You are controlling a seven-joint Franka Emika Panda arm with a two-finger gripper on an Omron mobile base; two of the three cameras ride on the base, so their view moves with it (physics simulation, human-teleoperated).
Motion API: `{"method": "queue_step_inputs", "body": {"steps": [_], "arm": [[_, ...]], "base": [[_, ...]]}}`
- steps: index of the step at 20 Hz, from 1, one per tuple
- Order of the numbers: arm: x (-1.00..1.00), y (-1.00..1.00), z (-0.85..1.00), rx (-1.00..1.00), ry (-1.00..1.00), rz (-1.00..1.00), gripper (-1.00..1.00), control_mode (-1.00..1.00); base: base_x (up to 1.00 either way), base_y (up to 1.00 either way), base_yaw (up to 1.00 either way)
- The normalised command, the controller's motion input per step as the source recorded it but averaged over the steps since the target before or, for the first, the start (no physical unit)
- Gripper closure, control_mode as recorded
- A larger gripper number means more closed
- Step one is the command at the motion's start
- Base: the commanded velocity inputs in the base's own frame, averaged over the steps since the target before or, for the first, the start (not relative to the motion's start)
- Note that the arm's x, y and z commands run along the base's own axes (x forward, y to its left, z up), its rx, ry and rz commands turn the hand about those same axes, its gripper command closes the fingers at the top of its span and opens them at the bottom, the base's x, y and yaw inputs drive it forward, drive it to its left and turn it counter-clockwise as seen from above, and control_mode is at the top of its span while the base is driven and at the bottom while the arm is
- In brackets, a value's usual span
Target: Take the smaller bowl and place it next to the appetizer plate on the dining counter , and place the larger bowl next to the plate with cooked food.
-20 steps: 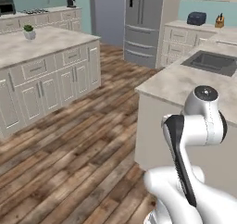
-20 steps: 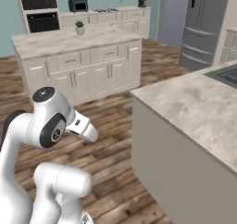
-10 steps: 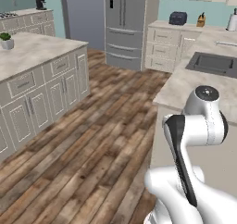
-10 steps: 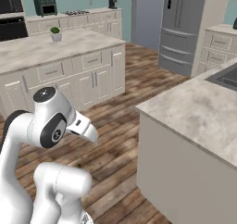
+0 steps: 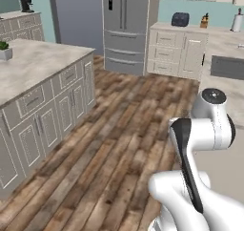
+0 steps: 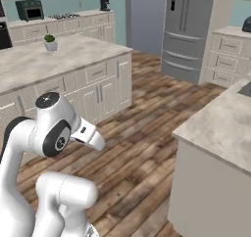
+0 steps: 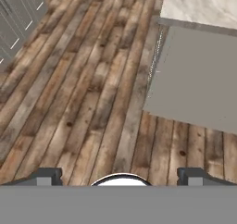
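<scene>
One potted plant (image 6: 49, 42), one refrigerator (image 5: 125, 28), one toaster (image 5: 180, 19), one coffee maker (image 6: 104, 2), one sink (image 5: 228, 67).

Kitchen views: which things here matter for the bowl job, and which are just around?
For the job: dining counter; gripper, open and holding nothing.
Just around: fridge; island; potted plant; toaster.

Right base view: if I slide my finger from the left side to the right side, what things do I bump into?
Toaster oven → little potted plant → coffee maker → big grey fridge → dining counter.
</scene>
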Motion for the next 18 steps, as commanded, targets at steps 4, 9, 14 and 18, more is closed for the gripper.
{"method": "queue_step_inputs", "body": {"steps": [4, 9, 14, 18], "arm": [[0.0, 0.0, 0.0, 0.0, 0.0, 0.0, -1.0, 1.0], [0.0, 0.0, 0.0, 0.0, 0.0, 0.0, -1.0, 1.0], [0.0, 0.0, 0.0, 0.0, 0.0, 0.0, -1.0, 1.0], [0.0, 0.0, 0.0, 0.0, 0.0, 0.0, -1.0, 1.0]], "base": [[1.0, 0.73, -0.2], [1.0, 0.19, -0.08], [1.0, 0.0, -0.14], [1.0, 0.0, -0.24]]}}
